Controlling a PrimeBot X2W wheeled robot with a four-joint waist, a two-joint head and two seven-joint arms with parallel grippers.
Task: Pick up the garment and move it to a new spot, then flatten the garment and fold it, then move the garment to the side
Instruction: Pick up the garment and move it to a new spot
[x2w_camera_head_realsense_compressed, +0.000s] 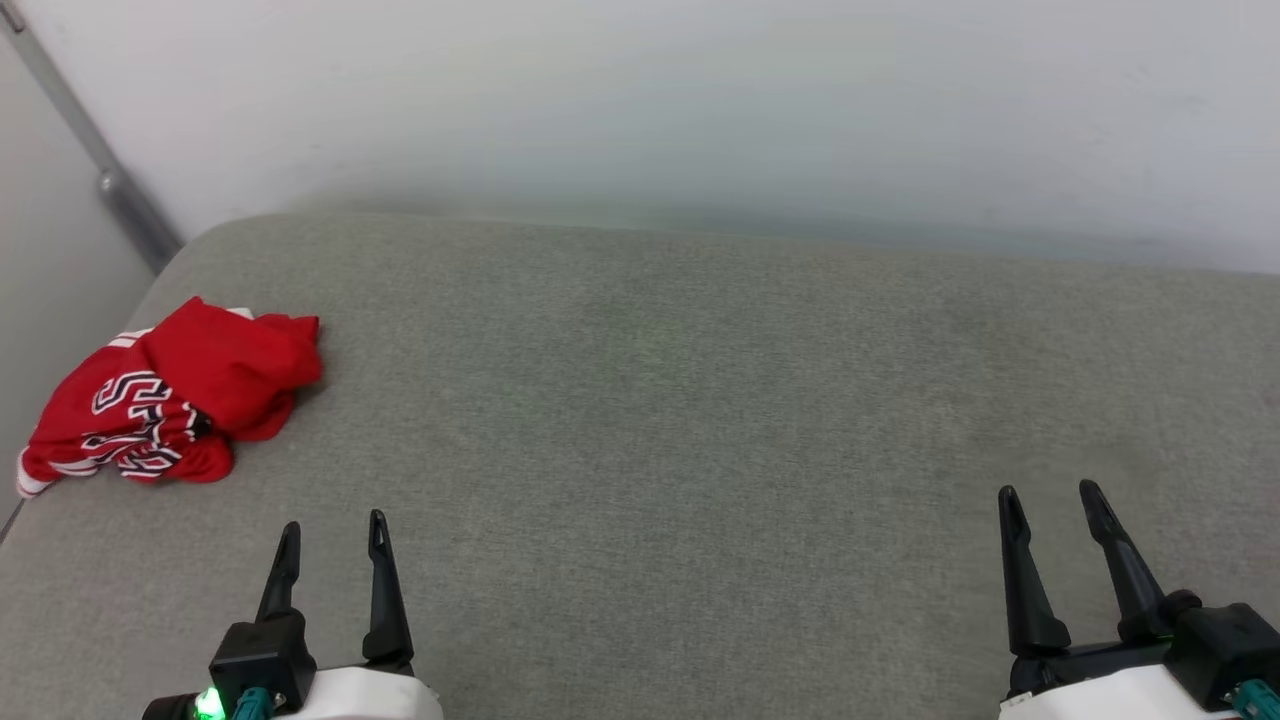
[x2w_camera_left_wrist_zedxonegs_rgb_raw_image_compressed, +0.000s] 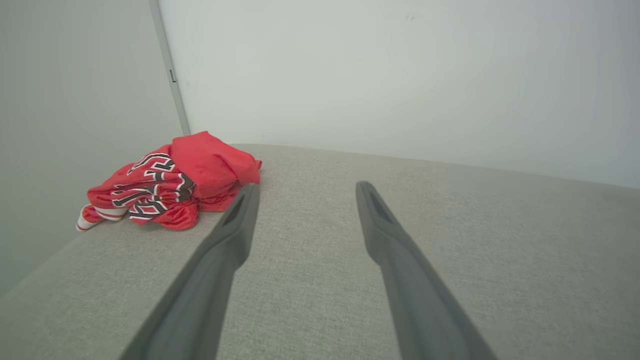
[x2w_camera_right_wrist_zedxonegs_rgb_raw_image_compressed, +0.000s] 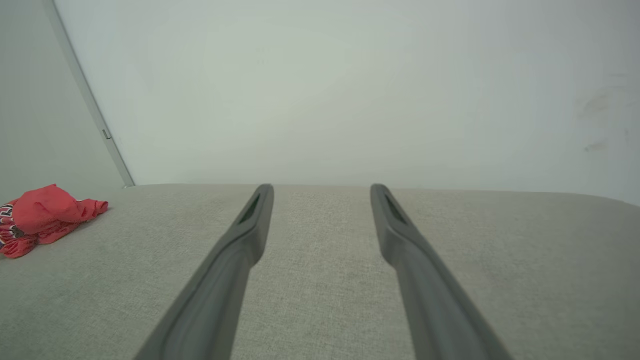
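Observation:
The garment (x2w_camera_head_realsense_compressed: 175, 395) lies crumpled in a red heap with black, white-outlined letters and a bit of striped trim, near the left edge of the grey cushioned surface (x2w_camera_head_realsense_compressed: 700, 420). The left wrist view has the garment (x2w_camera_left_wrist_zedxonegs_rgb_raw_image_compressed: 172, 182) ahead and to the left, and the right wrist view catches the garment (x2w_camera_right_wrist_zedxonegs_rgb_raw_image_compressed: 45, 217) at its far left edge. My left gripper (x2w_camera_head_realsense_compressed: 333, 535) hovers open near the front, a short way in front of the heap and to its right, touching nothing. Far off at the lower right, my right gripper (x2w_camera_head_realsense_compressed: 1050, 500) is open and holds nothing.
A pale wall (x2w_camera_head_realsense_compressed: 700, 110) rises behind the surface, with a grey metal strip (x2w_camera_head_realsense_compressed: 110, 185) running down the left corner. The surface's left edge drops off just beside the garment.

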